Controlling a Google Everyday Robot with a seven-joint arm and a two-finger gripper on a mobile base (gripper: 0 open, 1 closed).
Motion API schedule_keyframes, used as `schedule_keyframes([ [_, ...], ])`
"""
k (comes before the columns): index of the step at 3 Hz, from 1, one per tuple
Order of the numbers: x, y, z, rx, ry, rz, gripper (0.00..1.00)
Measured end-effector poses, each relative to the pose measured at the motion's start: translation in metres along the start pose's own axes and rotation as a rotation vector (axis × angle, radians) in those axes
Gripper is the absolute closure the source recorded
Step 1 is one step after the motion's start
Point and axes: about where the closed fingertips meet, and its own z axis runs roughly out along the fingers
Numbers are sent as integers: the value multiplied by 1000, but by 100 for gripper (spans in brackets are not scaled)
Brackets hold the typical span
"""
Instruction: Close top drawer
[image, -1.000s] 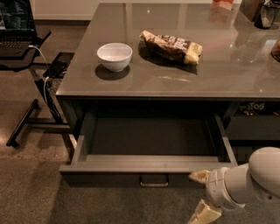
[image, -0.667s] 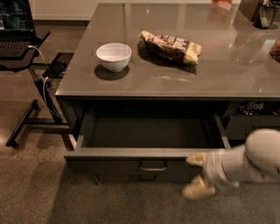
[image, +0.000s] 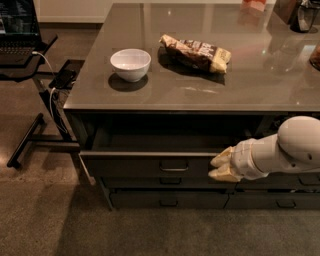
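Note:
The top drawer (image: 145, 167) is dark grey, with a tall flat front and a small metal loop handle (image: 174, 166) at its middle. It stands partly out from under the grey counter (image: 200, 75), and a broad band of its inside shows. My gripper (image: 220, 166) is at the end of a white arm coming in from the right. Its cream fingertips (image: 219, 174) press against the right part of the drawer front.
A white bowl (image: 130, 64) and a brown snack bag (image: 196, 52) sit on the counter. Two shallower drawers (image: 170, 199) lie below the top one, and a narrower drawer column is at the right. A black stand (image: 35, 135) with cables is at the left.
The top drawer has slid far inward, from wide open to partly open. My gripper has moved up and forward with the drawer front.

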Motion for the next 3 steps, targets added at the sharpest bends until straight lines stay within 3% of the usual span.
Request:
schedule_keyframes([
  [2,0,1,1,-2,1,0,8],
  [3,5,4,26,-36,43,16,0],
])
